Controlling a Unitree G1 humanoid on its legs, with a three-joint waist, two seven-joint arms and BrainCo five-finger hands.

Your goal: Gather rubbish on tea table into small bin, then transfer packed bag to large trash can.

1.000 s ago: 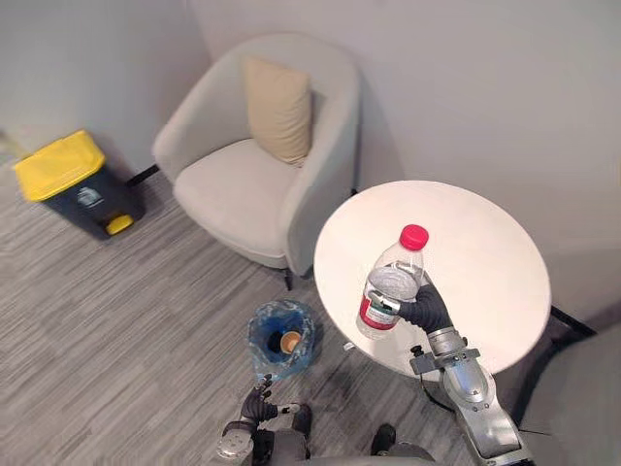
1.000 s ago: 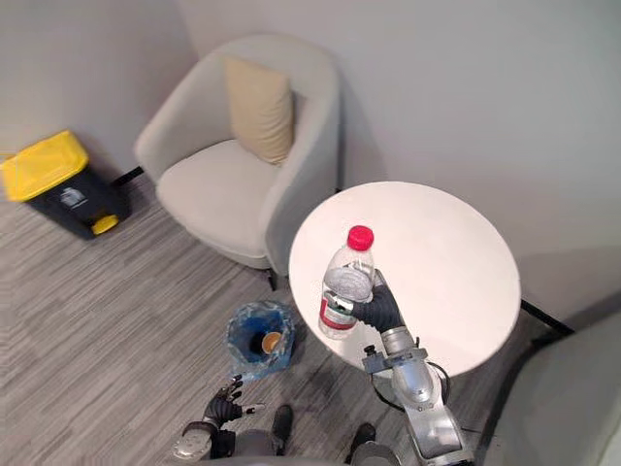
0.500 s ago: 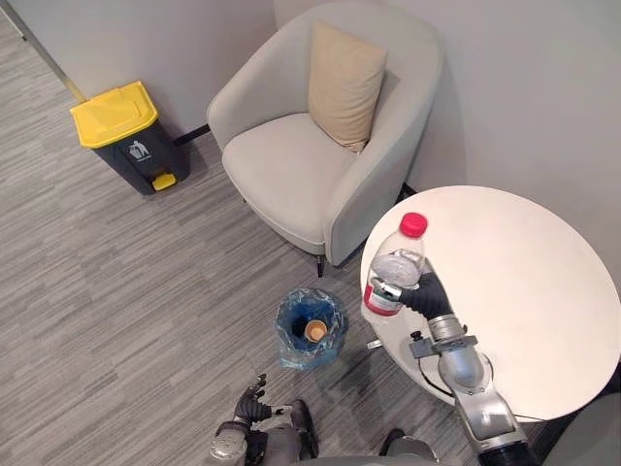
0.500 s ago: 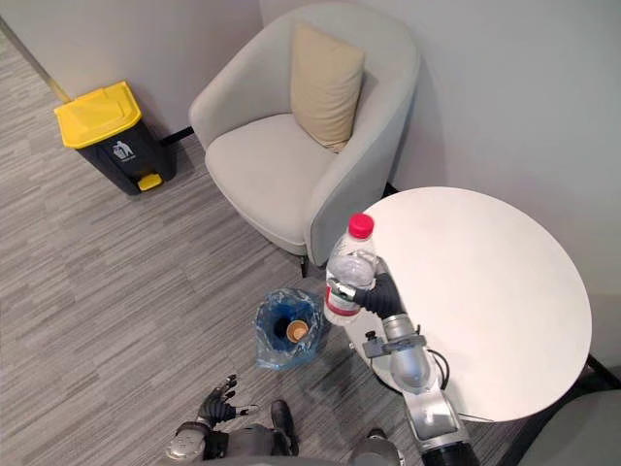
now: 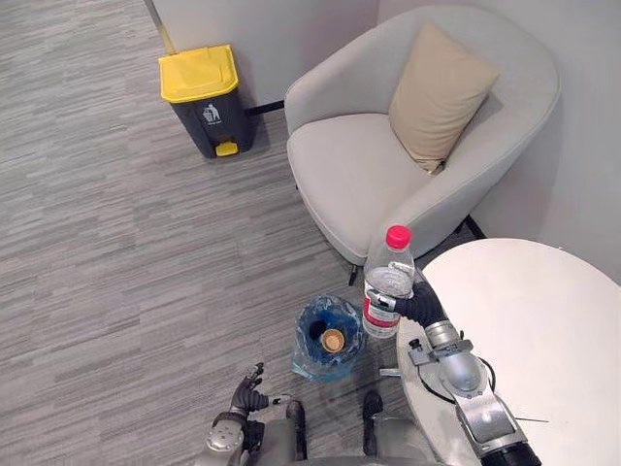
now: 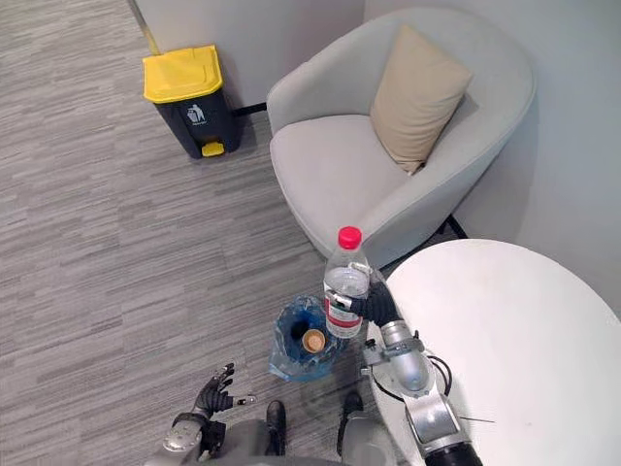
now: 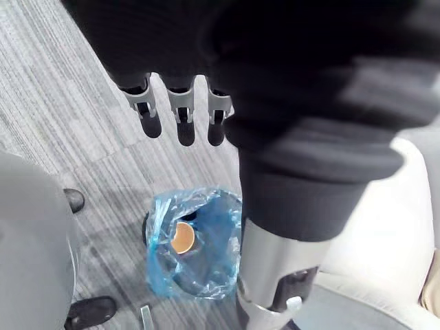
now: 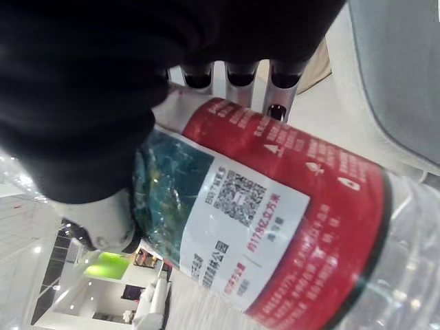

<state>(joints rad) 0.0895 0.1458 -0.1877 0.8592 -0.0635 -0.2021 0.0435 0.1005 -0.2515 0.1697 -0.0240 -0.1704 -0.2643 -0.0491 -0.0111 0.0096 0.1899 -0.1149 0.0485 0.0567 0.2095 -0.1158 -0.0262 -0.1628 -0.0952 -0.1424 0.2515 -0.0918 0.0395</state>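
Grey carpet (image 5: 116,243), right robot hand (image 5: 419,305) curled round upright bottle (image 5: 388,282) near small bin (image 5: 309,357), left robot hand (image 5: 245,395) apparently slack.

The floor (image 5: 116,252) is grey, laid in narrow streaked planks, and it carries all the furniture. A pale, round-backed armchair (image 5: 369,175) stands on it close to the wall. The large trash can (image 5: 206,99), dark with a yellow lid, stands on the floor a little apart from the armchair, to the robot's left of it and also by the wall. The small bin (image 5: 328,361), lined with a blue bag (image 7: 213,247), sits on the floor just in front of the armchair. The table (image 5: 543,330), round with a white top, stands near the armchair's front, on the robot's right of it.
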